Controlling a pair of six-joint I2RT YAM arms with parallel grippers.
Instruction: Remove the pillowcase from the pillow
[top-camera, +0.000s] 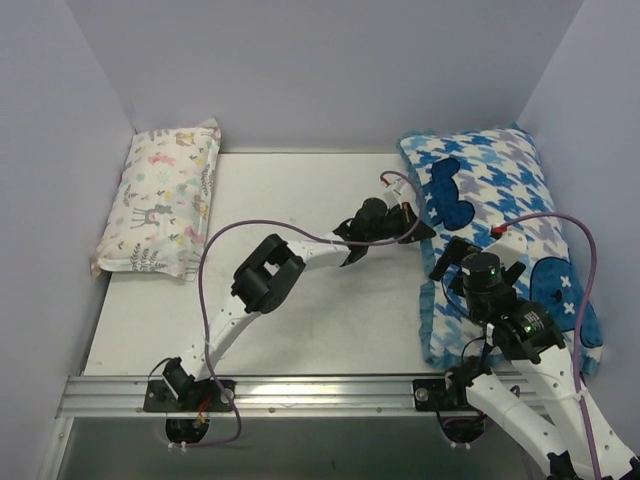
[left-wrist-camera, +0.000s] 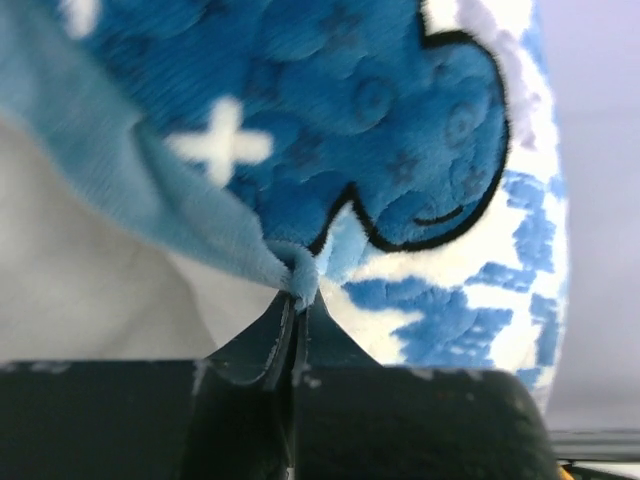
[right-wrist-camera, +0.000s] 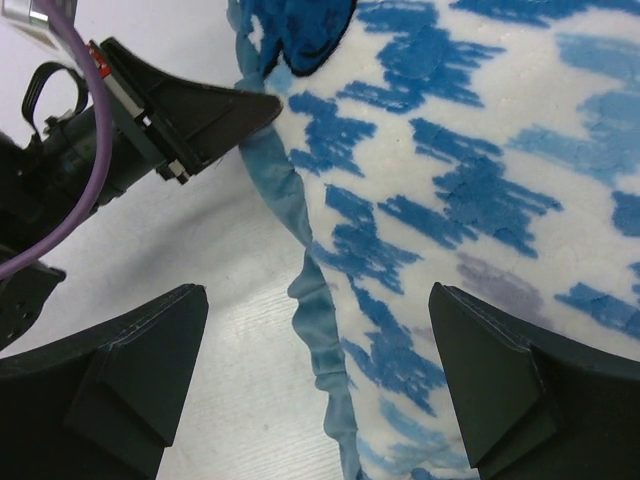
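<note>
The blue-and-white houndstooth pillowcase (top-camera: 500, 200) with dark blue mouse-head shapes lies stuffed along the table's right side. The pillow is hidden inside it. My left gripper (top-camera: 425, 228) reaches across to the teal frilled left edge (right-wrist-camera: 300, 210) and is shut on a pinch of that frill (left-wrist-camera: 298, 285). In the left wrist view the gripper (left-wrist-camera: 298, 300) shows both jaws pressed together with fabric bunched at the tips. My right gripper (top-camera: 462, 258) hovers open over the same edge nearer me. Its fingers (right-wrist-camera: 130, 380) straddle the frill and the pillowcase (right-wrist-camera: 450, 200), touching neither.
A smaller pastel animal-print pillow (top-camera: 165, 200) lies at the back left against the wall. Pale walls close in the white table (top-camera: 320, 200) on three sides. A metal rail (top-camera: 320, 390) holding both arm bases runs along the near edge.
</note>
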